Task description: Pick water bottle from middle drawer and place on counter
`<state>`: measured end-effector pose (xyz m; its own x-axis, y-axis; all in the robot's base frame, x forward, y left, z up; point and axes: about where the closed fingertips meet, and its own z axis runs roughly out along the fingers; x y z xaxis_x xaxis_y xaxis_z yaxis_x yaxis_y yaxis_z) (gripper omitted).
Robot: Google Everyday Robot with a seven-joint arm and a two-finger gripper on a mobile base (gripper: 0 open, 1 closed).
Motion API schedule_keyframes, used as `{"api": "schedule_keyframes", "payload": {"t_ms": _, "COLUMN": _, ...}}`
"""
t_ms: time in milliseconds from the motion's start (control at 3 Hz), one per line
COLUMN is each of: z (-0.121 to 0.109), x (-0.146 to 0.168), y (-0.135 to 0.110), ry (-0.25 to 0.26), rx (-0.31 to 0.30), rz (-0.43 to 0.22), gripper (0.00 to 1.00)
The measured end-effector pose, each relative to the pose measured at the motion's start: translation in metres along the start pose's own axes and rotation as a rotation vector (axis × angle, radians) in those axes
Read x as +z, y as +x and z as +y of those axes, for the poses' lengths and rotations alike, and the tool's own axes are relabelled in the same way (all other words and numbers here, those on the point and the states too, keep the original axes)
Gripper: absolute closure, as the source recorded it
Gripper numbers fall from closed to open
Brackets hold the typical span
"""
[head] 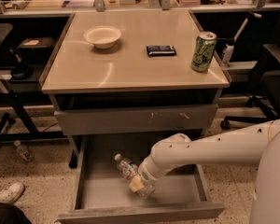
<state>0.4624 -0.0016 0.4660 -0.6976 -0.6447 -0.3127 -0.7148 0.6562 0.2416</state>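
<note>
**Spotter:** Where's your tool?

**Operator:** Down inside the open middle drawer (130, 213). My arm (210, 148) comes in from the right, and the tool (138, 185) sits right against the lower half of the water bottle (125, 166).

**Spotter:** Is it holding the bottle?

**Operator:** Yes, it's clamped on. The bottle is tilted in my grip, up off the drawer floor. Its cap points up and left, away from the tool, and its base is tucked under the tool.

**Spotter:** Why go for the body and not the neck?

**Operator:** My guess is that the body is the widest stretch. Thin plastic like that gives, so I'd want a broad hold near the middle of the weight. At the cap it could swing.

**Spotter:** And where does it go?

**Operator:** On the counter (130, 73), straight above the tool. The scratched drawer front (135, 119) sits between them, so I judge the lift should come out toward the drawer's front edge before it rises any higher. Otherwise the bottle could catch that overhang.

**Spotter:** Is there room up top?

**Operator:** The bowl (102, 35) is far up and left of the tool. The dark packet (161, 50) is above it, and the green can (203, 51) is up and right. I'd aim for the near strip.

**Spotter:** How far along are you?

**Operator:** Early, I'd say, since the bottle hasn't left the drawer.
</note>
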Motion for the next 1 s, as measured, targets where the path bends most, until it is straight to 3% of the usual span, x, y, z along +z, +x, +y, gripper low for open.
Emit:
{"api": "schedule_keyframes", "payload": {"t_ms": 667, "z": 0.019, "x": -0.056, "y": -0.005, "ry": -0.003, "rx": -0.07, "rz": -0.031, "gripper": 1.0}}
{"api": "schedule_keyframes", "payload": {"t_ms": 1000, "z": 0.026, "x": -0.096, "y": -0.007, "ry": 0.027, "rx": -0.096, "rz": -0.048, "gripper": 1.0}}
